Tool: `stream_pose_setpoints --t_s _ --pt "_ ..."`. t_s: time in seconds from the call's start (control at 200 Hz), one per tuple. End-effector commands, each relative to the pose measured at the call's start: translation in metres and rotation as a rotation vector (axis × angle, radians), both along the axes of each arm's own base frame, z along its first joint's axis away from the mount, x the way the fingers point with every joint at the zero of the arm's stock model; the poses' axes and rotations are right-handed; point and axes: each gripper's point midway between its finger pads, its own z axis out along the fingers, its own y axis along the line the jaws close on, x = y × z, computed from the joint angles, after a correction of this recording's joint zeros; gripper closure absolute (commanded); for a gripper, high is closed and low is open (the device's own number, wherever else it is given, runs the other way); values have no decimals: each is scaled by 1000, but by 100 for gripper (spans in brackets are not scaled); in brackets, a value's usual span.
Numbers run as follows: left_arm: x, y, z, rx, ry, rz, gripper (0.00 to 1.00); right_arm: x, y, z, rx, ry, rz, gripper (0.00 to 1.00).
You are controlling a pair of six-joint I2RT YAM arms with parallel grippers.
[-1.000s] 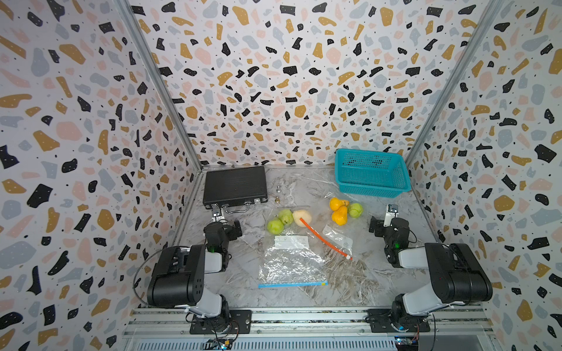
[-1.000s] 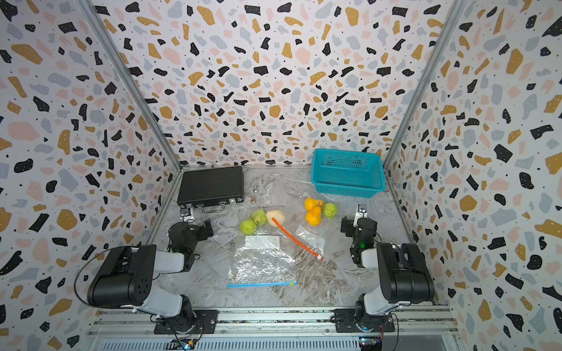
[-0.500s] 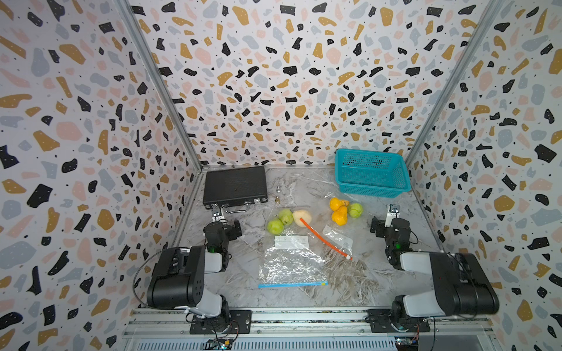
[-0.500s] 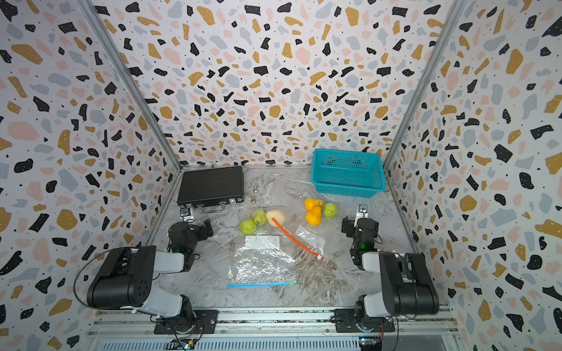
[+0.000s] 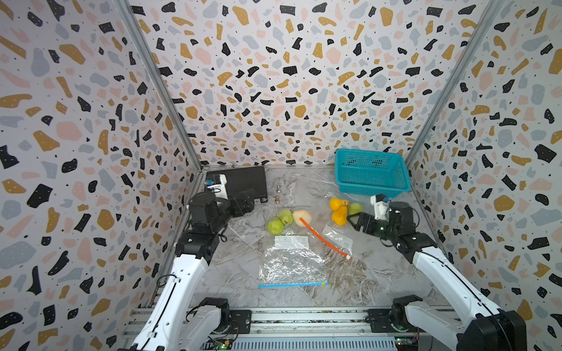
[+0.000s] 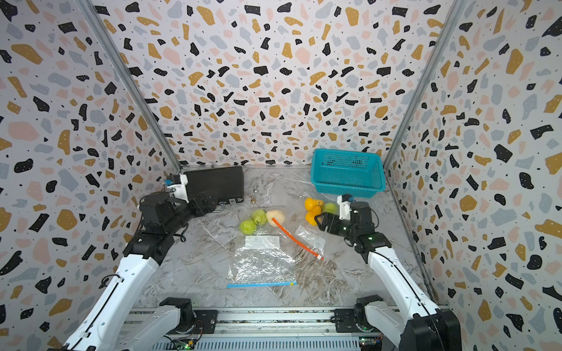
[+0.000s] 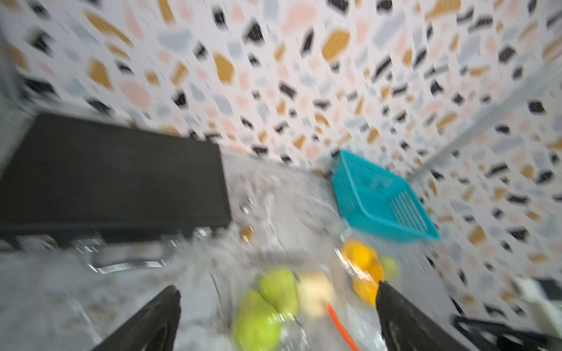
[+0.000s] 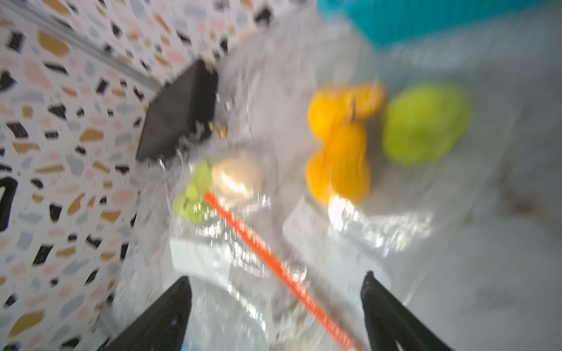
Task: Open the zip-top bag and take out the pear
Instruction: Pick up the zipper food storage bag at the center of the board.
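Note:
A clear zip-top bag with an orange zip (image 5: 324, 240) (image 8: 273, 258) lies mid-table. Clear film spreads from it toward two orange-yellow pears (image 5: 338, 211) (image 8: 346, 158) and a green pear (image 5: 354, 208). Two green pears (image 5: 280, 221) (image 7: 267, 301) and a pale fruit (image 5: 301, 218) sit at the zip's far end. Blur hides which fruit is inside the film. A second, flat bag with a blue zip (image 5: 292, 267) lies nearer the front. My right gripper (image 5: 354, 223) (image 8: 276, 278) hovers open beside the orange pears. My left gripper (image 5: 243, 206) (image 7: 278, 288) is open, left of the green pears.
A teal basket (image 5: 372, 176) stands at the back right. A black case (image 5: 240, 182) lies at the back left, close behind the left gripper. Two small metal pieces (image 5: 277, 194) sit beside the case. Patterned walls close in three sides.
Both arms have risen from their folded rest and reached out over the table: the left toward the green pears, the right toward the orange pears.

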Motion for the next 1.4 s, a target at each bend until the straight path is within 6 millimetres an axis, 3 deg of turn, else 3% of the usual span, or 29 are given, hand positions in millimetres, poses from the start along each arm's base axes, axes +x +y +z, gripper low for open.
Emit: stream_pose_setpoints --t_s 0.0,0.12,0.225,0.436,0.571,0.666,0.716,0.851,0.906,1.001,1.091,1.246,1.317,1.397 --pt "-76 -26 -60 -73 351 -157 1 -64 26 -22 111 263 117 13" --pt "-109 -34 -80 -37 412 -210 1 -86 36 -52 115 339 139 16" --pt "-119 -38 -92 24 416 -206 1 -96 53 -69 141 343 161 17" --pt "-119 -48 -114 114 446 -200 1 -107 79 -94 107 365 224 20" --pt "-110 -48 -113 119 385 -182 1 -113 92 -114 89 375 239 24" --pt "-104 -51 -107 108 338 -186 1 -111 105 -123 112 376 238 34" --pt "-101 -51 -103 109 305 -183 1 -108 112 -123 147 381 242 45" --pt "-94 -56 -82 92 194 -203 0 -100 133 -108 251 384 275 85" --pt "-91 -58 -72 94 146 -211 0 -97 140 -95 292 379 285 96" --pt "-85 -59 -47 107 32 -224 0 -94 144 -71 321 369 287 100" --pt "-81 -62 -11 131 -120 -250 1 -90 146 -42 319 349 298 100" --pt "-90 -78 45 244 -447 -374 1 -73 146 12 368 352 272 100" --pt "-100 -89 57 317 -611 -456 1 -58 141 29 426 375 240 100" --pt "-118 -105 52 408 -799 -590 1 -40 134 42 473 404 213 100"
